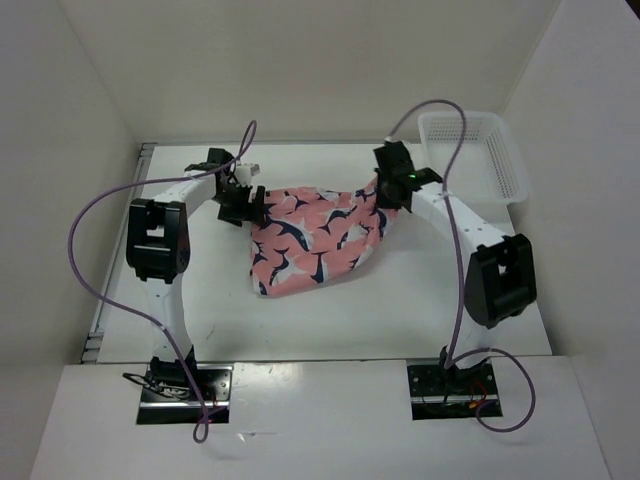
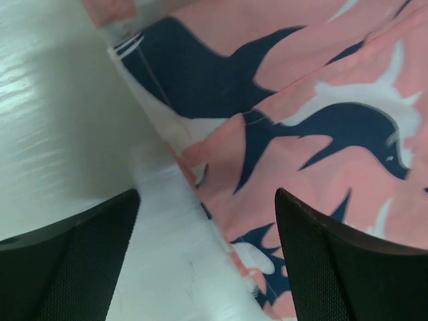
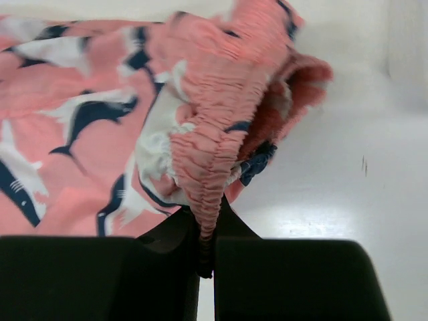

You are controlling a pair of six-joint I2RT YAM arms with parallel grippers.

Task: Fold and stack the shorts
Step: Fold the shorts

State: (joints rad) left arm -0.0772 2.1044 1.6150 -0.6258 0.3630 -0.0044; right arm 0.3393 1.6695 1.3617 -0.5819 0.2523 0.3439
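The salmon-pink shorts (image 1: 315, 240) with navy and white shark shapes lie spread on the white table between the arms. My right gripper (image 1: 384, 192) is shut on the elastic waistband (image 3: 217, 144) at the shorts' right end and holds it bunched and lifted. My left gripper (image 1: 243, 205) is open at the shorts' left edge. In the left wrist view its two fingers straddle the hem (image 2: 214, 221), one over bare table, one over fabric (image 2: 321, 134).
A white plastic mesh basket (image 1: 473, 152) stands at the back right of the table. White walls close in the left, back and right. Purple cables loop over both arms.
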